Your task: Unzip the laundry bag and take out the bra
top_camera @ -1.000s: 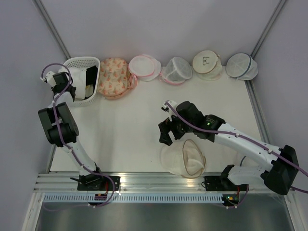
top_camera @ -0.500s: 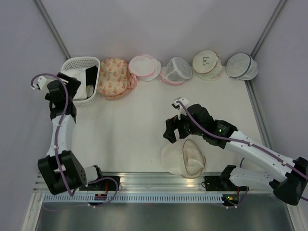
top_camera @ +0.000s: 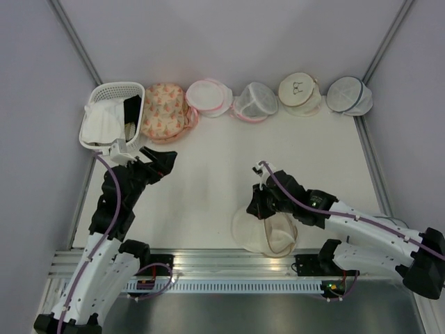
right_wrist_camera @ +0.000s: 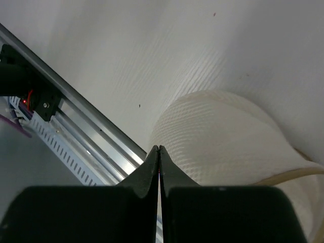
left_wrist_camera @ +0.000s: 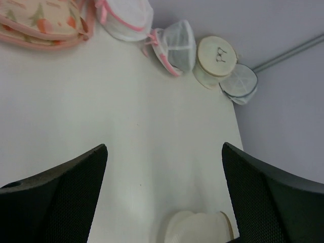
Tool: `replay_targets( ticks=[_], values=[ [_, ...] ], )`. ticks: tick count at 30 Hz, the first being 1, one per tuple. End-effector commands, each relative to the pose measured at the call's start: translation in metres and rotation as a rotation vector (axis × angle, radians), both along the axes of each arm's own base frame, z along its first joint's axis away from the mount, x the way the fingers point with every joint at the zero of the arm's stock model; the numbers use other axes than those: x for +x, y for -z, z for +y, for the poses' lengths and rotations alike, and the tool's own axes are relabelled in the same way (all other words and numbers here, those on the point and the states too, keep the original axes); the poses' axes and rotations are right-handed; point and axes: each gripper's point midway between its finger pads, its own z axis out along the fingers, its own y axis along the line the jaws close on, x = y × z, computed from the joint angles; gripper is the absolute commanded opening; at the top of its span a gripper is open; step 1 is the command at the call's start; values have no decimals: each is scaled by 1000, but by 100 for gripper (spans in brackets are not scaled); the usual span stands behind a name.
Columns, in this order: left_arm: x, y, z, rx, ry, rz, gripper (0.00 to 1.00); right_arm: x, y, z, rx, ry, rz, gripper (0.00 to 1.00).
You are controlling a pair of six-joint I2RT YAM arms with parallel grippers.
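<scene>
The laundry bag (top_camera: 268,231) lies unzipped near the table's front edge, a cream mesh pouch with tan trim; it also shows in the wrist views (left_wrist_camera: 200,228) (right_wrist_camera: 223,136). The white bra (top_camera: 99,124) is draped over the left side of the white basket (top_camera: 119,87) at the back left. My right gripper (top_camera: 256,209) is shut at the bag's far-left rim; its closed tips (right_wrist_camera: 159,149) hang just over the mesh edge with nothing visible between them. Above the table just in front of the basket, my left gripper (top_camera: 158,161) (left_wrist_camera: 164,197) stands wide open and holds nothing.
Along the back wall stand a floral pouch (top_camera: 163,111), two pink-trimmed pouches (top_camera: 207,97) (top_camera: 254,102), a cream pouch with a black glasses mark (top_camera: 299,90) and a blue-trimmed one (top_camera: 350,95). Something black (top_camera: 132,111) lies in the basket. A metal rail (right_wrist_camera: 76,126) runs along the front edge.
My left arm has swung from the basket out over the table and opened wide, and the white bra now lies in the basket. My right gripper has shut and dropped toward the bag.
</scene>
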Motion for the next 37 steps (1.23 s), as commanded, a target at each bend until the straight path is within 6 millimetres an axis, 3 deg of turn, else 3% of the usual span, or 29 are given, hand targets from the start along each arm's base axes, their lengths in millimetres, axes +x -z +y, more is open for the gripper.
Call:
replay_targets(
  ticks=[1, 6, 9, 12, 15, 16, 17, 18, 19, 22, 31, 37],
  values=[
    [-24, 0, -25, -32, 143, 23, 96, -32, 5, 34, 86, -81, 84, 0],
    [-38, 7, -36, -24, 227, 38, 95, -60, 40, 44, -31, -98, 147, 1],
    [-45, 8, -41, -26, 266, 41, 94, -58, 59, 40, -117, -41, 160, 1],
    [-51, 4, -43, -19, 295, 20, 94, -57, 63, 41, -163, -32, 147, 0],
    [-58, -5, -47, -7, 338, -5, 96, -61, 38, 61, -101, -108, 81, 21],
    [-61, -8, -49, -4, 360, -15, 97, -60, 18, 73, -44, -129, 46, 45],
    [-62, -8, -50, 4, 370, -19, 98, -61, 7, 79, -15, -147, 26, 56],
    [-63, -10, -51, 8, 381, -25, 98, -63, -3, 84, 7, -171, -1, 84],
    [-67, -11, -55, 11, 412, -30, 99, -60, -19, 92, 52, -176, -28, 98],
    [-73, -9, -61, 9, 467, -26, 100, -52, -40, 99, 73, -178, -88, 98],
    [-91, -4, -69, 41, 568, -26, 100, -10, -70, 93, 39, 1, -236, 98],
    [-95, 1, -72, 33, 601, -8, 100, -2, -74, 89, 29, 45, -260, 98]
  ],
)
